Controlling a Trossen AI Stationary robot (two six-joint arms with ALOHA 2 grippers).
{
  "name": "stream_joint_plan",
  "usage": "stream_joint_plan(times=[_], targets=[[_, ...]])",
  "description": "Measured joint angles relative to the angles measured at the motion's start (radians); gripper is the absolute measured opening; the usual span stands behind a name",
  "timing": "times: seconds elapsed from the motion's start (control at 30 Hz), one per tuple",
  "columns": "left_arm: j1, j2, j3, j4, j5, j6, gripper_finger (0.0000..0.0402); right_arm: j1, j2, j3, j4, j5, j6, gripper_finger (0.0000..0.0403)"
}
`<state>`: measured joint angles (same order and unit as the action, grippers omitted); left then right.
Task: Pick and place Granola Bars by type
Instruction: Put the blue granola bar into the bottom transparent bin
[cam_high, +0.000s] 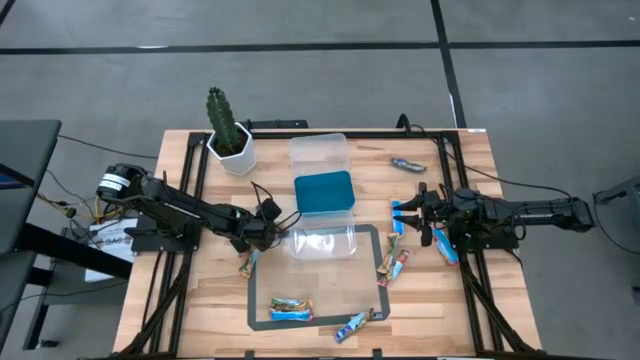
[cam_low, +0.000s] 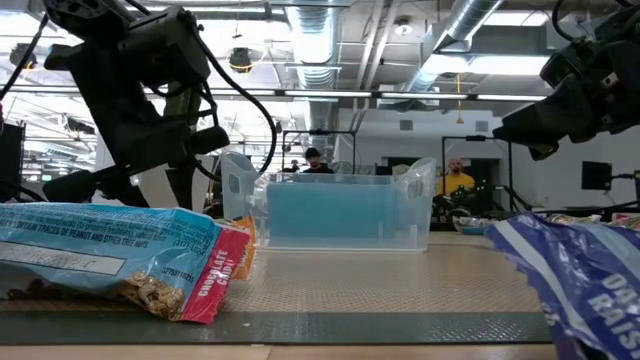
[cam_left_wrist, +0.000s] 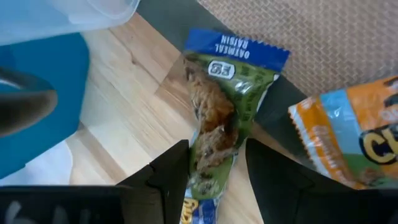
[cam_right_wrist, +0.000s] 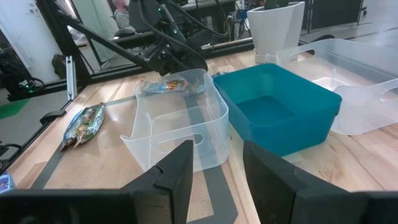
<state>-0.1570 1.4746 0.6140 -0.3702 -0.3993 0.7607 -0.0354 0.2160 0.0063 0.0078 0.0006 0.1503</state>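
A green Granola Bar (cam_left_wrist: 217, 106) with a blue end lies on the wood at the dark mat's left edge, beside the near clear tub (cam_high: 322, 242). My left gripper (cam_left_wrist: 216, 155) is open and slants down over it, one finger on each long side of the bar's near half. An orange-and-blue bar (cam_left_wrist: 348, 137) lies just beside it on the mat. In the high view the left gripper (cam_high: 265, 232) partly hides the green bar. My right gripper (cam_high: 422, 210) waits open and empty at the table's right, level, facing the tubs. My left gripper has its fingers (cam_left_wrist: 171, 177) close along the green bar's two long sides, lying along the bar. I cannot tell whether they touch it. The bar's far blue end (cam_left_wrist: 239, 50) rests on the mat's border.
A blue tub (cam_high: 324, 192) and a second clear tub (cam_high: 318, 152) stand behind the near one, with a potted cactus (cam_high: 230, 140) at the far left. More bars (cam_high: 445, 245) lie on the mat's near edge (cam_high: 290, 308), at its right (cam_high: 392, 265) and by the right gripper.
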Motion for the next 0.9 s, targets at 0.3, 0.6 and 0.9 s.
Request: stream_joint_plan(times=[0.3,0.6,0.9], targets=[[0.000,0.000,0.000,0.000,0.002,-0.074,0.0094,0.000,0.000,0.000,0.000,0.000,0.000,0.0133],[0.000,0.000,0.000,0.002,0.000,-0.150,0.0018,0.000,0.000,0.000,0.000,0.000,0.000,0.0133],[0.000,-0.073,0.000,0.031,-0.005,-0.309,0.0015,0.000,0.000,0.000,0.000,0.000,0.000,0.0133]])
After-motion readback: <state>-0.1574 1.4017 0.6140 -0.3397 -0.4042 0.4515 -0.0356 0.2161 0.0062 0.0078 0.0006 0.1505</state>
